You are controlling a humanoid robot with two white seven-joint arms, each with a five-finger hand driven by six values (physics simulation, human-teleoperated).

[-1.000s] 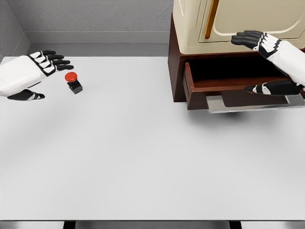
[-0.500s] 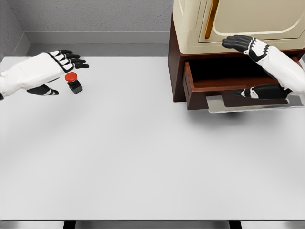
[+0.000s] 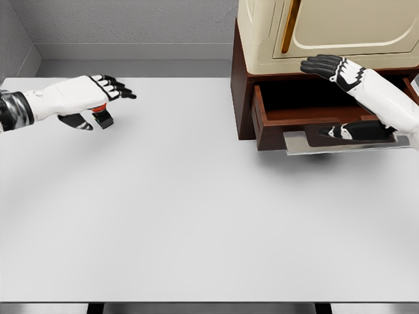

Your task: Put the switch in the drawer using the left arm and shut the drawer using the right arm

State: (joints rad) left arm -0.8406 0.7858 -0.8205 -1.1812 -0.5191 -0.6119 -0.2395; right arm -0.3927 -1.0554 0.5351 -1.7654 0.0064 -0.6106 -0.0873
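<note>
red and black, the switch (image 3: 101, 116) sits at the table's (image 3: 196, 216) far left, partly under our left hand (image 3: 82, 98), whose spread fingers hold nothing. our right hand (image 3: 347, 98), fingers also spread, hovers at the open drawer (image 3: 308, 118). closing carelessly, we could knock the small switch away, or only clip its cap.

Switch and drawer at opposite counter ends
Switch (image 3: 103, 118) near the back-left corner; open drawer (image 3: 308, 118) at the counter's (image 3: 196, 216) back-right.
</note>
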